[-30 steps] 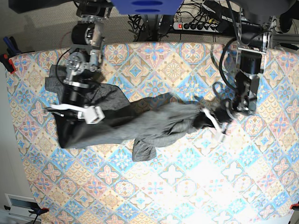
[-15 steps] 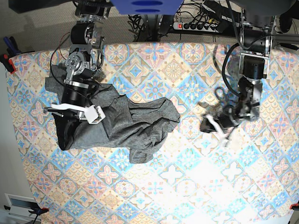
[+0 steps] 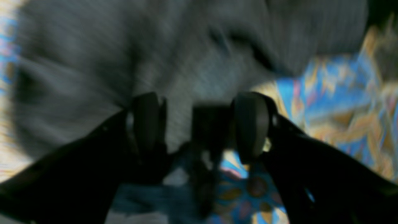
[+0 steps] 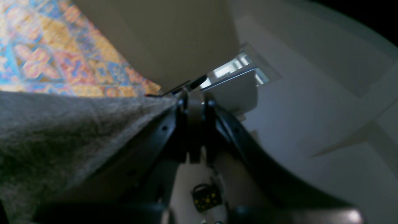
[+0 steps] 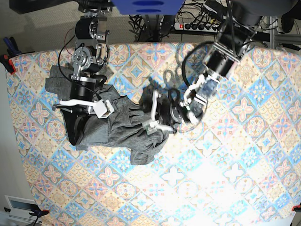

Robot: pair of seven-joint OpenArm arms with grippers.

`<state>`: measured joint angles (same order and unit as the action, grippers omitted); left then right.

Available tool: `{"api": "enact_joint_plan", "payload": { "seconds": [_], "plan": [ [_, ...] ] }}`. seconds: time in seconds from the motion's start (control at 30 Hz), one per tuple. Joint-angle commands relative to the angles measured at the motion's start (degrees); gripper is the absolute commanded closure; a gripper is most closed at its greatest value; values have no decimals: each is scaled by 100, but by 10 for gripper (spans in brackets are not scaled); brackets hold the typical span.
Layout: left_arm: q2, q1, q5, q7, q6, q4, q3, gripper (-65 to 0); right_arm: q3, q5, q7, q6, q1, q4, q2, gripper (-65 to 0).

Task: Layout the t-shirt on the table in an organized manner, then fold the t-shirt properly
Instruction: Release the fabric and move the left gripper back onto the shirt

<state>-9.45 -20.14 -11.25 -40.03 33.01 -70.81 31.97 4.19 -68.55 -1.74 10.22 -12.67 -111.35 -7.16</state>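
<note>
Base view overhead, facing table; wrist views close, left blurred; all share t-shirt.

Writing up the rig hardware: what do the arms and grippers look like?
Both arms are black and silver metal with loose black cables. The left gripper has white finger brackets and, seen from the wrist, rounded dark pads. The right gripper carries white brackets and a white boxy mount.

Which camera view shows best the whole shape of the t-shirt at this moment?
The base view: it shows most of the t-shirt, bunched on the table under both arms, with a part held up by the right gripper. The left wrist view gives only blurred grey cloth beyond the open pincer. The right wrist view shows one grey edge.
</note>
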Motion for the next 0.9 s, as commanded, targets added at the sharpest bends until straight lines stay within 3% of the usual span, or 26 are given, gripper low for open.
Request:
{"api": "enact_joint_plan", "payload": {
  "seconds": [0.0, 0.23, 0.43, 0.5, 0.57, 0.7, 0.87],
  "plan": [
    [35, -74, -23, 139, 0, -97, -36, -381, 17, -15, 90, 161, 93, -105, 8, 0],
    [9, 243, 4, -291, 0, -89, -423, -384, 34, -6, 90, 161, 93, -105, 8, 0],
    [71, 375, 979, -98, 17, 536, -405, -381, 25, -6, 90, 161, 93, -96, 8, 0],
    [246, 251, 1155, -98, 44, 993, -388, -367, 25, -6, 90, 161, 93, -96, 8, 0],
    [361, 181, 1261, -54, 52, 1415, -397, -294, 34, -6, 90, 161, 93, -96, 8, 0],
    [369, 49, 1261, 500, 8, 1793, -502, -33, 34, -6, 64, 161, 84, -113, 17, 0],
    [343, -373, 1287, 526, 8, 1951, -1197, -31, 324, -6, 81, 161, 84, -113, 17, 0]
  ]
}}
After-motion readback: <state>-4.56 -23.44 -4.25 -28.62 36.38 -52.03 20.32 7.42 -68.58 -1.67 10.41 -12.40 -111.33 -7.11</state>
